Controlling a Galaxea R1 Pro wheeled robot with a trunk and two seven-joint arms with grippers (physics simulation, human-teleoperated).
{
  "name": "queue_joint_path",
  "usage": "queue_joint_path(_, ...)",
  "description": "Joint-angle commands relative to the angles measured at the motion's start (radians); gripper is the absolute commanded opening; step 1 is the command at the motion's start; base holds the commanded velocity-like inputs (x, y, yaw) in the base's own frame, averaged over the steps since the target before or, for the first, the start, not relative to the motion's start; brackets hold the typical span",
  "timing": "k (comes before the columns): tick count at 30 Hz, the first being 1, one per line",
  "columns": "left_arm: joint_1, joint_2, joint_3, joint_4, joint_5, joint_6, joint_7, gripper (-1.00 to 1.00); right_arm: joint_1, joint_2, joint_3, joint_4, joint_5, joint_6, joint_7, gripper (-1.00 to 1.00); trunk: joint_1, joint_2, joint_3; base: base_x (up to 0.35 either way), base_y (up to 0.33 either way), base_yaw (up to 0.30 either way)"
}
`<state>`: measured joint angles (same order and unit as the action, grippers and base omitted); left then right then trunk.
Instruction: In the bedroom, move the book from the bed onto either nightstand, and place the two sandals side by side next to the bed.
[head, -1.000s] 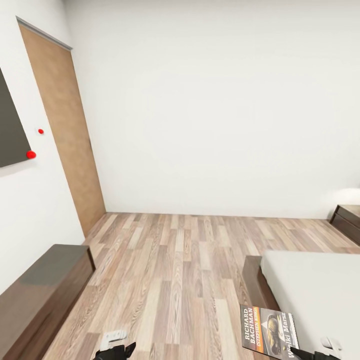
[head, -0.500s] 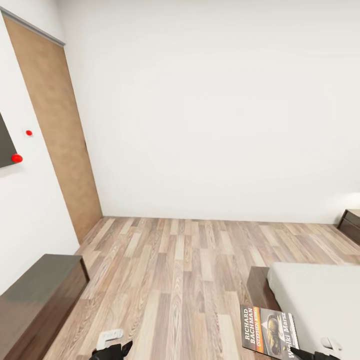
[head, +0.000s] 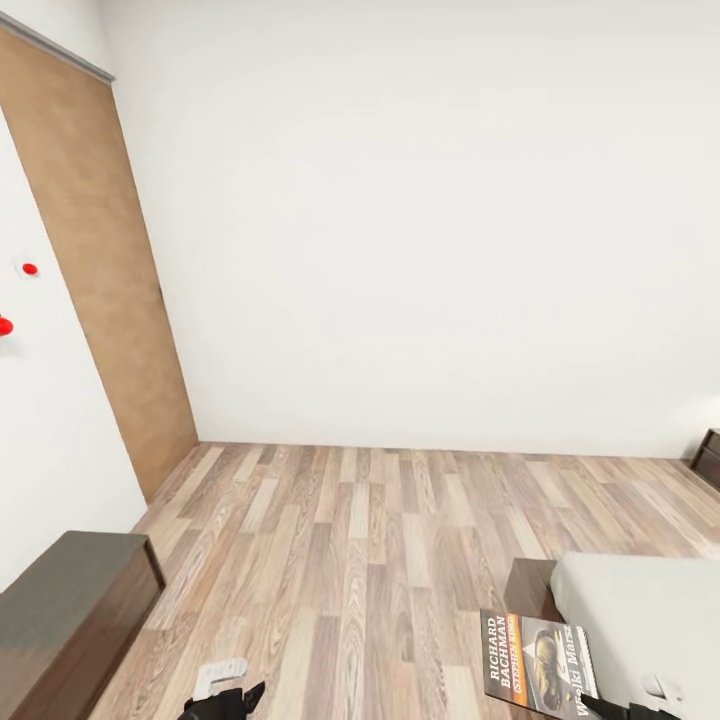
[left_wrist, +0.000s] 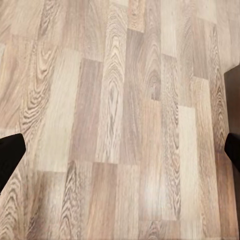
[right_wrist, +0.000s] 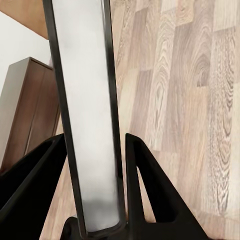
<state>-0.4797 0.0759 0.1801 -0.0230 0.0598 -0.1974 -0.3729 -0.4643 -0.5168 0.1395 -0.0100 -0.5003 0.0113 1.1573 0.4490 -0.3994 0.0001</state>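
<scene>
Left gripper (left_wrist: 120, 152) fingers spread wide, right gripper (right_wrist: 95, 190) fingers clamped on book (right_wrist: 85, 115)

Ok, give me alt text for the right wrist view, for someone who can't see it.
The right gripper is closed on the book, seen edge-on as a pale strip of pages between dark covers, one black finger on each side. Behind lie the brown wood-plank floor and a dark cabinet against a white wall.

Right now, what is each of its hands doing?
Left gripper: open, holding nothing.
Right gripper: fingers shut on the thin black and orange paperback book.
</scene>
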Motion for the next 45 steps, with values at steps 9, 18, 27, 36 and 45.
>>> queue_joint_path(9, 0.0, 0.0, 0.002, 0.002, 0.007, -0.001, -0.006, 1.0, -0.001, 0.0, 0.002, 0.001, -0.009, 0.001, 0.002, -1.0, 0.001, -0.001, 0.0, 0.333, 0.0, 0.0)
queue_joint_path(18, 0.0, 0.0, 0.002, 0.002, 0.009, -0.001, -0.006, 1.0, -0.001, 0.0, 0.002, 0.001, -0.009, 0.001, 0.002, -1.0, 0.001, -0.001, 0.0, 0.333, 0.0, 0.0)
queue_joint_path(27, 0.0, -0.001, 0.002, 0.002, 0.009, -0.001, -0.006, 1.0, -0.001, 0.0, 0.002, -0.001, -0.011, 0.001, 0.004, -1.0, 0.001, -0.001, 0.0, 0.333, 0.0, 0.0)
queue_joint_path(36, 0.0, -0.001, 0.002, 0.002, 0.009, -0.001, -0.005, 1.0, -0.001, 0.0, 0.002, 0.0, -0.011, 0.001, 0.004, -1.0, 0.001, -0.001, 0.0, 0.333, 0.0, 0.0)
queue_joint_path(45, 0.0, -0.001, 0.002, 0.002, 0.009, -0.001, -0.006, 1.0, -0.001, 0.0, 0.002, -0.001, -0.011, 0.001, 0.005, -1.0, 0.001, -0.001, 0.0, 0.333, 0.0, -0.005)
